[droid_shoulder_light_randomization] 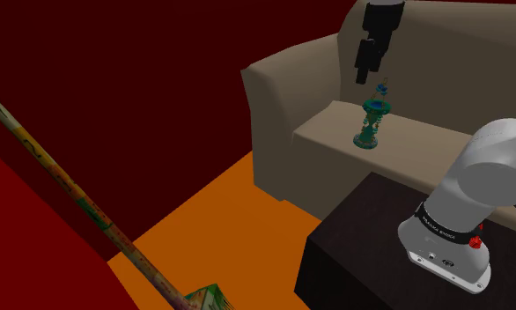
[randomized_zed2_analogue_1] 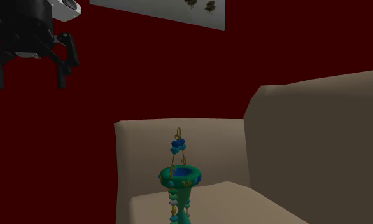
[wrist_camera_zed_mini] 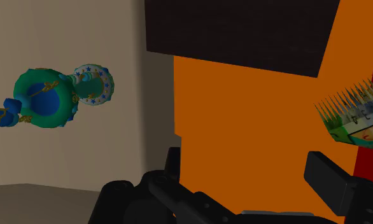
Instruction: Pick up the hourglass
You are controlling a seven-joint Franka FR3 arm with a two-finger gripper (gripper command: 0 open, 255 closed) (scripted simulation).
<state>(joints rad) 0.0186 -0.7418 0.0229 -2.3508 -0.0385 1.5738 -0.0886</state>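
Hourglass (droid_shoulder_light_randomization: 371, 123) (randomized_zed2_analogue_1: 179, 181) (wrist_camera_zed_mini: 51, 98), one: green-blue, upright on the sofa (droid_shoulder_light_randomization: 287, 88) seat, long axis vertical, chained end on top.
Gripper (droid_shoulder_light_randomization: 366, 63) (randomized_zed2_analogue_1: 27, 75), one: above it, well apart; fingers (randomized_zed2_analogue_1: 62, 75) spread wide, holding nothing.
Sofa, one, beige.
Broom (droid_shoulder_light_randomization: 89, 211), one, slanting over the orange floor (droid_shoulder_light_randomization: 221, 211) in the shoulder view. Wrist view adds its bristles (wrist_camera_zed_mini: 347, 111); second exterior view adds a wall picture (randomized_zed2_analogue_1: 172, 13).

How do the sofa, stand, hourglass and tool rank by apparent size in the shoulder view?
1. sofa, largest by far
2. stand, the dark box
3. tool
4. hourglass, the smallest
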